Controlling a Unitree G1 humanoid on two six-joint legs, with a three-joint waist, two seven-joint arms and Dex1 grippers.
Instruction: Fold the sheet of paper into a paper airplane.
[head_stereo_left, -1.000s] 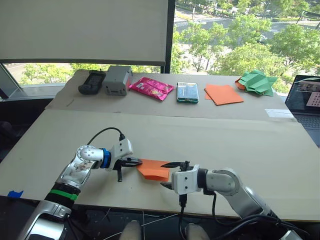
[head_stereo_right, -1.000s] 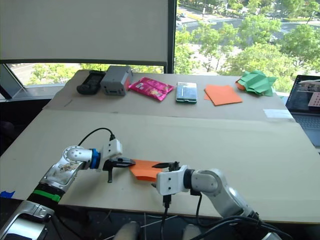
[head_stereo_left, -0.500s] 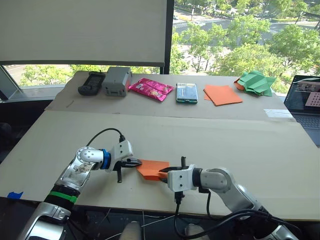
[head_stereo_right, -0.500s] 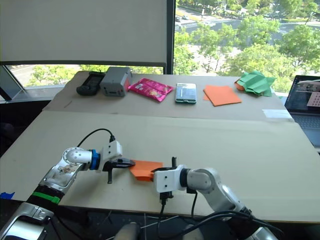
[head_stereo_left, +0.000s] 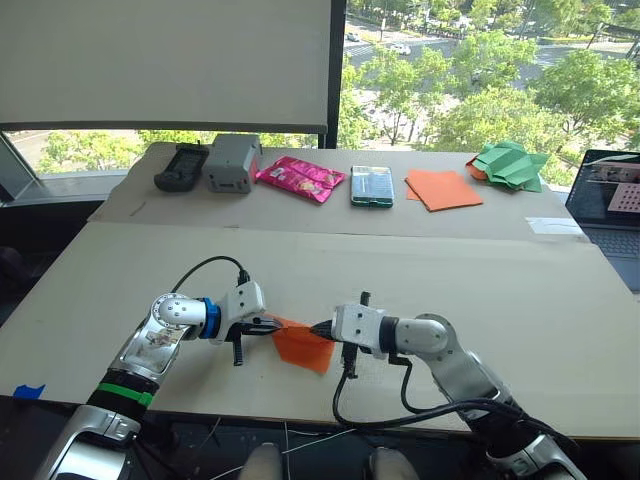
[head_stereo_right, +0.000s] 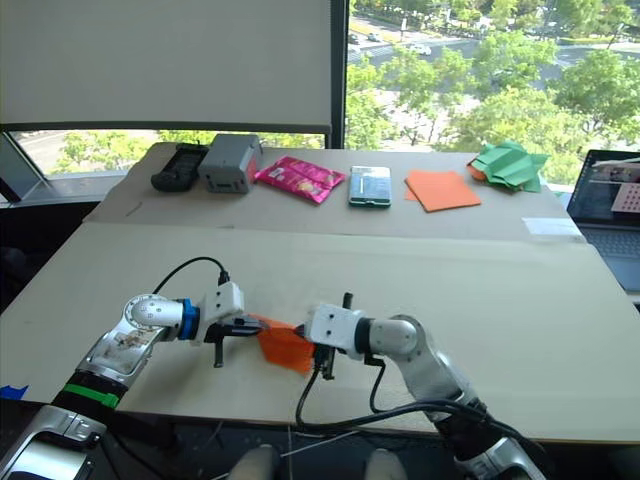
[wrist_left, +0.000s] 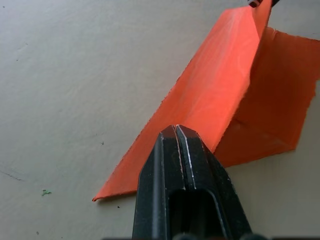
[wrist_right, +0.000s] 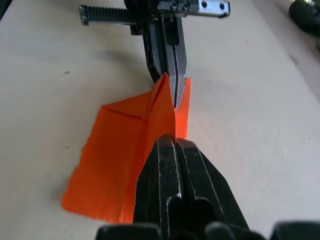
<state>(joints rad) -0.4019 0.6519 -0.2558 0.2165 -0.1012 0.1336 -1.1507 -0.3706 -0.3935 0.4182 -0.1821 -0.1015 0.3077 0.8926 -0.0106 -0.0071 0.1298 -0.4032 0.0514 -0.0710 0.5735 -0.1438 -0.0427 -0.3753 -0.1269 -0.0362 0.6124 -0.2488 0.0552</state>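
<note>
The bench (head_stereo_left: 520, 300) is a broad, matte, pale board surface, and the work sits close to its near edge, left of the middle. There the sheet of paper (head_stereo_left: 303, 343) — thin, bright orange, already creased — is pinched from both ends. The left gripper (head_stereo_left: 272, 325) is closed on one end of a raised ridge, and the right gripper (head_stereo_left: 322, 328) is closed on the other, fingers pressed flat together on the fold in both wrist views.

By my judgement the task is midway: the paper has a triangular flap and a standing centre fold, with one wing panel lying flat on the bench, but it is not yet a narrow pointed wedge — wing folds and sharpening of the creases seem to remain.

Along the far edge lie a flat stack of orange sheets (head_stereo_left: 443, 188) and crumpled green paper shapes (head_stereo_left: 512, 164), well apart from the work.
</note>
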